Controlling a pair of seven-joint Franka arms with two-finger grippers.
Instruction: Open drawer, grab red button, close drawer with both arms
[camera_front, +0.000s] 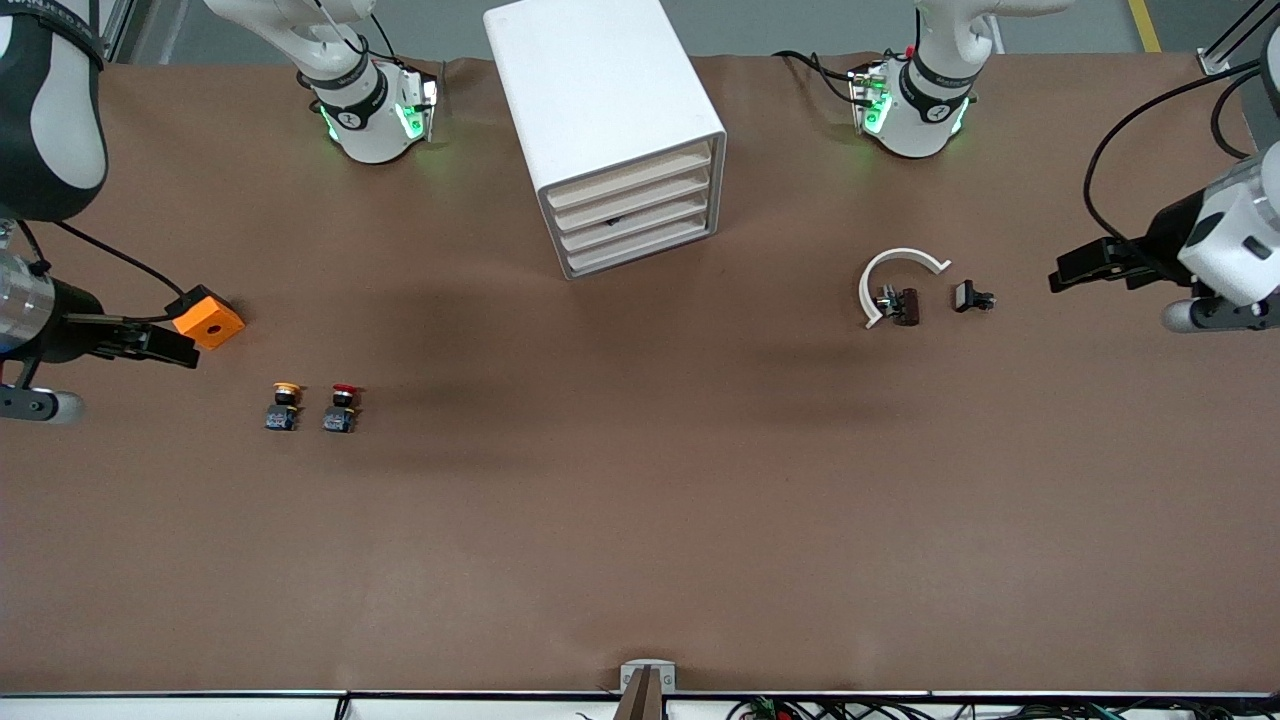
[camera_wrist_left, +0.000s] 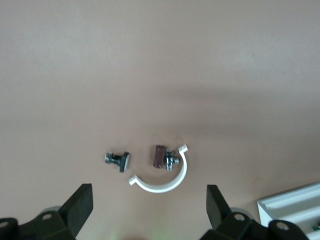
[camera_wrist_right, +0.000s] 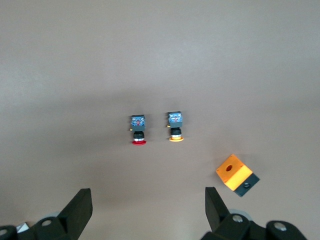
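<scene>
The white cabinet (camera_front: 600, 110) stands at the back middle of the table, and all four cream-fronted drawers (camera_front: 635, 205) are shut. The red-capped button (camera_front: 343, 405) stands on the table toward the right arm's end, beside a yellow-capped one (camera_front: 285, 405). It also shows in the right wrist view (camera_wrist_right: 138, 131). My right gripper (camera_front: 175, 345) is open and empty over the table beside the orange cube (camera_front: 208, 320); its jaws stand wide apart in its wrist view (camera_wrist_right: 148, 202). My left gripper (camera_front: 1070, 270) is open and empty over the left arm's end of the table, also seen in its wrist view (camera_wrist_left: 150, 200).
A white C-shaped clamp (camera_front: 900, 275) with a brown part (camera_front: 905, 305) and a small black part (camera_front: 972, 297) lie toward the left arm's end. They also show in the left wrist view, where a cabinet corner (camera_wrist_left: 292, 207) appears. The orange cube shows in the right wrist view (camera_wrist_right: 234, 172).
</scene>
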